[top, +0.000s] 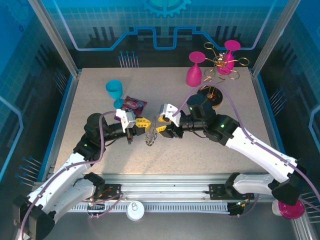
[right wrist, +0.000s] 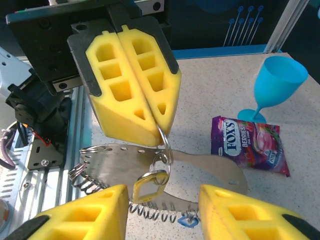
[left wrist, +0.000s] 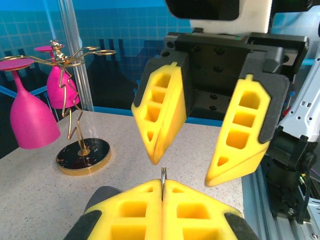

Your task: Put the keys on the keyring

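left end effector (right wrist: 162, 127) clenched on keyring (right wrist: 115, 167) loop, mid-table (right wrist: 210, 90) | right end effector (right wrist: 162, 194) released, straddling it | yellow key (right wrist: 150, 184) at loop, blue key (right wrist: 190, 220) at edge | threading unconfirmed, likely unfinished

Robot lab cell — speckled table (top: 200, 155) between aluminium posts (top: 54, 35), blue circuit-print panels (top: 100, 20) around

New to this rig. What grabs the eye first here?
Mid-table, the left gripper has its yellow jaws shut on a metal keyring dangling beneath, nose to nose with the open-jawed right gripper. Pink glasses by a gold rack stand back right; a blue goblet and purple candy packet sit back left.
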### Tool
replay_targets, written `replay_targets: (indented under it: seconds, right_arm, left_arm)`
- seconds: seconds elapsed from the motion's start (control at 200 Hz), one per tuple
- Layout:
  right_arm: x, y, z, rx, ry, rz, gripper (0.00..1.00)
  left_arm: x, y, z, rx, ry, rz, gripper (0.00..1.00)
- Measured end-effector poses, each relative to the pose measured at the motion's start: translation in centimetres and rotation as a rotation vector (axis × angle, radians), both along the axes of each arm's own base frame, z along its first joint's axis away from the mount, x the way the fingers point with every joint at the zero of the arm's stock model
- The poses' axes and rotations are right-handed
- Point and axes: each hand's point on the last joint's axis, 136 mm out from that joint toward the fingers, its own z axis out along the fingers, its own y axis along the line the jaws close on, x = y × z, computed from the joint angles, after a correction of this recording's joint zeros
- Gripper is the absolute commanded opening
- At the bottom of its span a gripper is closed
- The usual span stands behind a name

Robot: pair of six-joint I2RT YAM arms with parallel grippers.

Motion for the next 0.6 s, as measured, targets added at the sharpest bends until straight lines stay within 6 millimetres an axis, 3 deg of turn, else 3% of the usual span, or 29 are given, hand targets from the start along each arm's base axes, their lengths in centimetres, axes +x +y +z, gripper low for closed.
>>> replay_targets:
  seconds: [0.22,0.45,0.575,0.6]
  right_arm:
    - [0.3,1.2,-0.4,0.018,0.024,0.025,0.24]
    - [0.0,1.6,0.3,0.055,0.039,0.049,0.00]
    - [-0.1,1.6,0.3,0.054,0.043,0.054,0.00]
    - [-0.1,1.5,0.3,0.052,0.043,0.054,0.00]
  left_arm:
    - [-0.4,-0.2,0.0,-0.003,0.004,-0.029,0.00]
    - [-0.5,-0.2,0.3,-0.009,-0.007,-0.035,0.00]
    - [-0.4,-0.2,0.3,-0.009,-0.007,-0.034,0.00]
    - [-0.4,-0.2,0.2,-0.008,-0.006,-0.034,0.06]
